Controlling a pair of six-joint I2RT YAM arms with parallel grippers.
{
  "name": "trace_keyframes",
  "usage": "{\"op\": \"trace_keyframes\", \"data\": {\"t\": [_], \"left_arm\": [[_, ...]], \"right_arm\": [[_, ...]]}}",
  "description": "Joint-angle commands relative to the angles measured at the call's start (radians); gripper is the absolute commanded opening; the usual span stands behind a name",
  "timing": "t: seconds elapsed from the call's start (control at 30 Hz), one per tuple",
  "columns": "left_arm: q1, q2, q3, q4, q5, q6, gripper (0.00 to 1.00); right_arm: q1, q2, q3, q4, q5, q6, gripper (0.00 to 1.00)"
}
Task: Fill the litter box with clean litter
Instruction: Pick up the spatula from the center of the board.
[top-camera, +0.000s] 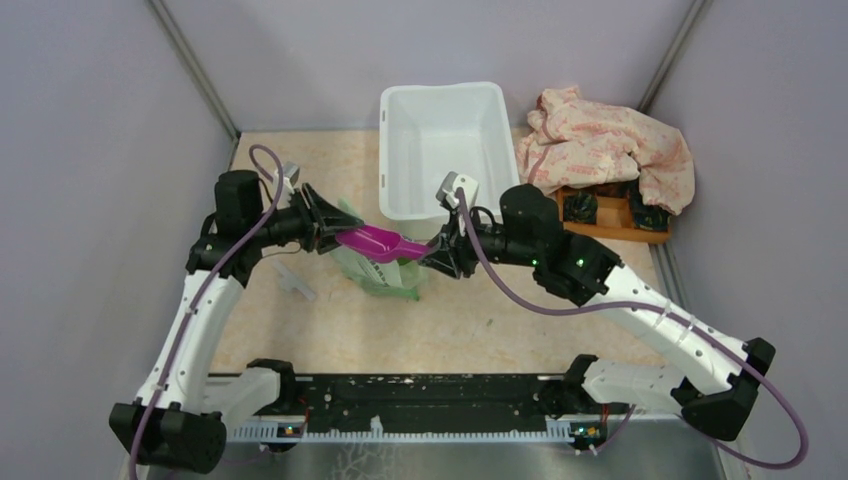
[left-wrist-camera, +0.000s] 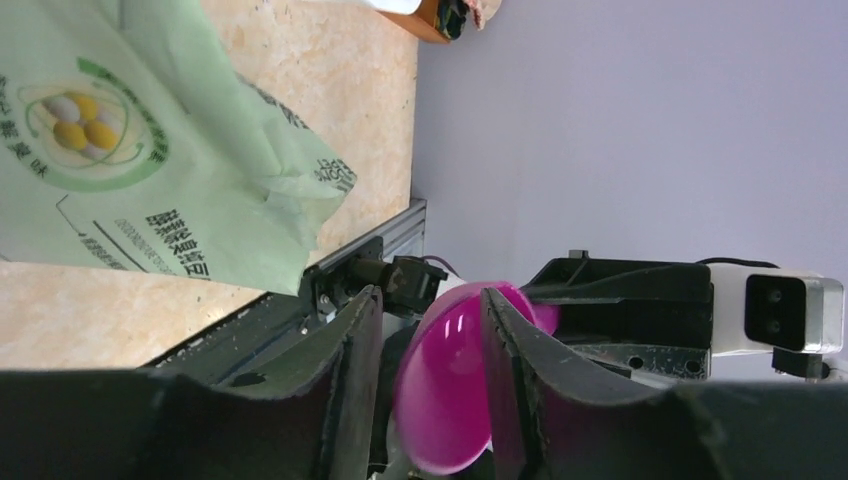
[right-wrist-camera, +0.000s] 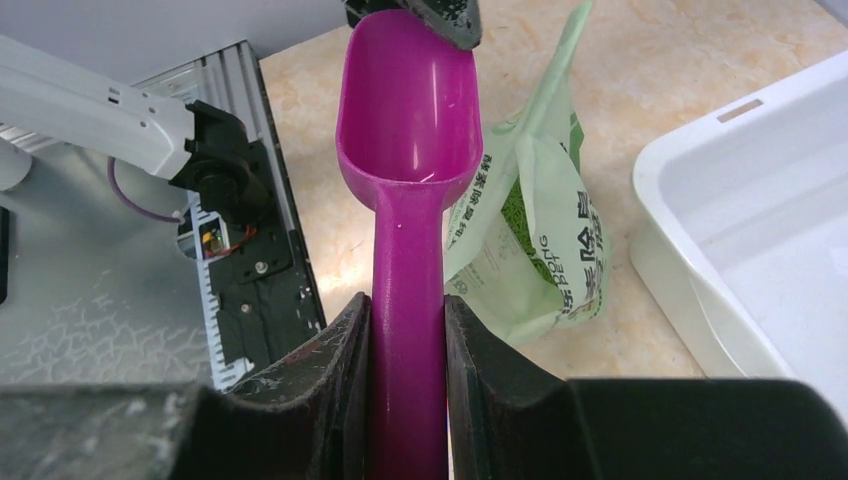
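Note:
The white litter box (top-camera: 440, 150) stands at the back centre, its inside bare white (right-wrist-camera: 760, 200). My right gripper (top-camera: 432, 250) (right-wrist-camera: 408, 305) is shut on the handle of a magenta scoop (top-camera: 375, 243) (right-wrist-camera: 410, 100), held level above a green printed bag (top-camera: 385, 278) (right-wrist-camera: 540, 200). The scoop's bowl is empty. My left gripper (top-camera: 335, 235) (left-wrist-camera: 430, 300) stands open around the bowl's tip (left-wrist-camera: 450, 400), one finger against the rim, the other apart. A dark green patch, likely clean litter (right-wrist-camera: 512, 215), shows in the bag's mouth.
A crumpled floral cloth (top-camera: 610, 145) drapes over a small wooden tray (top-camera: 610, 215) right of the litter box. A small white piece (top-camera: 297, 280) lies on the table under the left arm. Grey walls close in on both sides; a black rail (top-camera: 420, 395) runs along the near edge.

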Motion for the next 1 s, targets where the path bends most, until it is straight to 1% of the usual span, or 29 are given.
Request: {"op": "trace_keyframes", "data": {"t": [0.0,0.13,0.23,0.3,0.37,0.47,0.53,0.77,0.87,0.97], "left_arm": [[-0.005,0.035,0.117,-0.05,-0.036,0.094,0.48],[0.006,0.079,0.185,-0.052,-0.067,0.123,0.5],[0.022,0.107,0.247,-0.061,-0.086,0.146,0.53],[0.037,0.127,0.316,-0.099,-0.113,0.186,0.54],[0.044,0.145,0.382,-0.141,-0.157,0.244,0.59],[0.052,0.157,0.434,-0.171,-0.211,0.297,0.62],[0.054,0.158,0.431,-0.172,-0.239,0.314,0.66],[0.071,0.182,0.388,-0.164,-0.283,0.38,0.66],[0.077,0.189,0.377,-0.166,-0.308,0.408,0.66],[0.087,0.19,0.37,-0.165,-0.315,0.428,0.66]], "right_arm": [[0.016,-0.026,0.078,0.067,-0.053,0.019,0.0],[0.017,-0.026,0.123,-0.02,-0.009,0.019,0.0],[0.017,-0.021,0.179,-0.126,0.037,0.013,0.0],[0.017,-0.017,0.227,-0.199,0.075,0.004,0.0],[0.015,-0.004,0.284,-0.284,0.111,-0.002,0.0],[0.015,0.035,0.374,-0.434,0.17,-0.004,0.0],[0.015,0.058,0.417,-0.525,0.209,-0.004,0.0],[0.016,0.14,0.522,-0.778,0.316,0.024,0.0],[0.016,0.169,0.553,-0.844,0.34,0.039,0.0],[0.016,0.181,0.577,-0.867,0.331,0.046,0.0]]}}
